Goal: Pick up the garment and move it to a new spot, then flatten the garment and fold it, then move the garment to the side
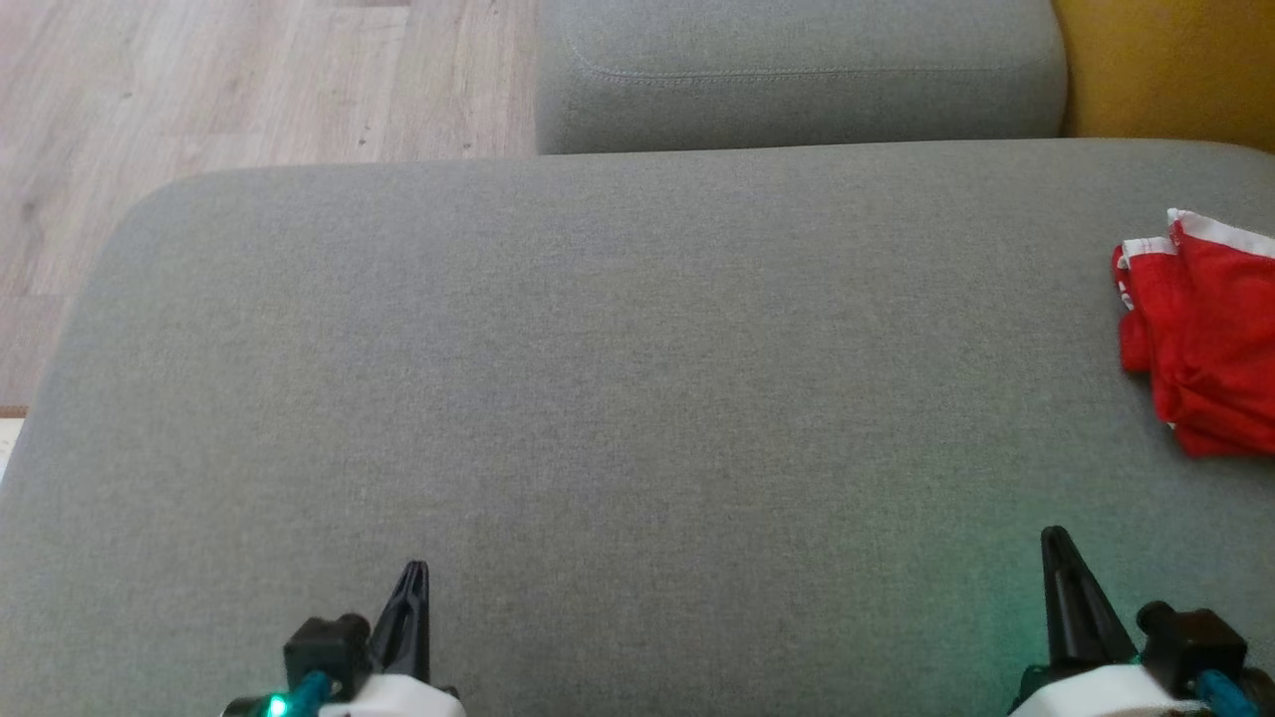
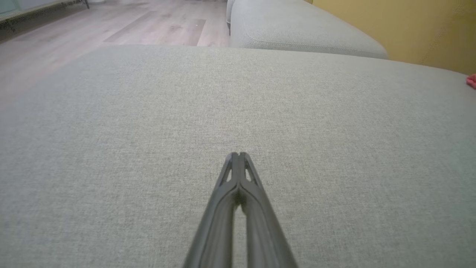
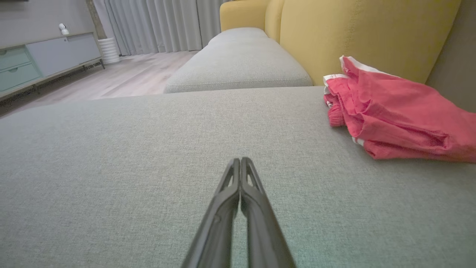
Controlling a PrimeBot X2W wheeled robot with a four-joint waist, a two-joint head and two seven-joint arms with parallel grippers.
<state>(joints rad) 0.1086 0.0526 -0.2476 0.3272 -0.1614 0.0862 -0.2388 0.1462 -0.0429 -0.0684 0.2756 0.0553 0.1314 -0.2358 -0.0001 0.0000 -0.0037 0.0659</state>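
Progress cannot be pinned to one stage from how things lie. The red cloth garment with white trim (image 1: 1200, 329) sits at the three o'clock edge of the broad grey fabric seat cushion (image 1: 618, 378). It runs off the head view's right border, close under the yellow upholstered backrest (image 3: 372, 33). It is gathered into a loose, layered bundle — several thicknesses lie one over another with a white hem turned up at the far end. Yet the edges do not line up and the surface is rumpled.

That lie fits two readings: a garment lying in a heap that has yet to go to the open middle of the cushion, or one folded roughly and set aside. I judge the layering too untidy to call a clean fold, but the pictures do not settle it.

The left gripper (image 1: 415, 570) rests at seven o'clock and the right gripper (image 1: 1054, 538) at five o'clock. Both are low over the cushion, with their fingers pointing to twelve o'clock. Each pair of long dark fingers is pressed together tip to tip with nothing between them — neither touches the cloth. The right gripper is the nearer of the two, and in its wrist view the bundle lies at about two o'clock, well apart from the fingertips.
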